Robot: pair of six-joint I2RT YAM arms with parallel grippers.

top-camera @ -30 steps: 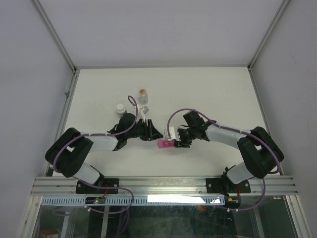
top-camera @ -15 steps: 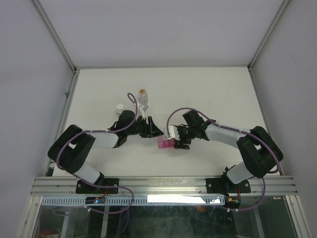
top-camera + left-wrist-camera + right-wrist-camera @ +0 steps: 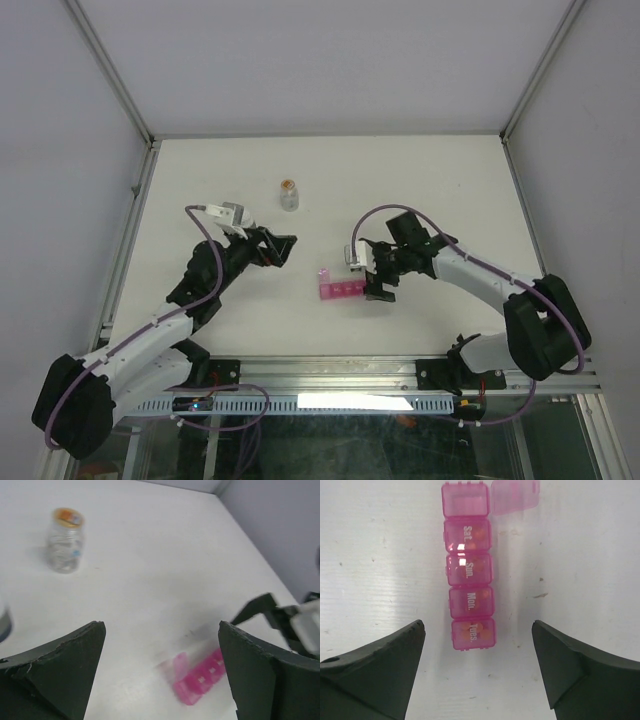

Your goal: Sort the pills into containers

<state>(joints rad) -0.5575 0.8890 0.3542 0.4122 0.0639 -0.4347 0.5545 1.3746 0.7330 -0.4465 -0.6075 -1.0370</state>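
Translucent pink plastic pill-organiser strip [image 3: 468, 585]: laid flat on white tabletop [image 3: 450, 180] between the arms, end lid flipped up, framed untouched by right gripper [image 3: 375, 280], jaws spread. Left gripper [image 3: 161, 630]: jaws parted, nothing held. Small clear orange-topped bottle [image 3: 65, 540]: stood upright, well apart. Table is enclosed by pale grey walls [image 3: 300, 60]

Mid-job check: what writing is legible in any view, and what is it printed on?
"Sat.": pink pill organiser, on the lid beside the open end compartment
"Sun.": next lid
"Mon.": lid after that
"Tues.": last lid
Open end compartment: no text readable.
Clear bottle: label too blurred to read.
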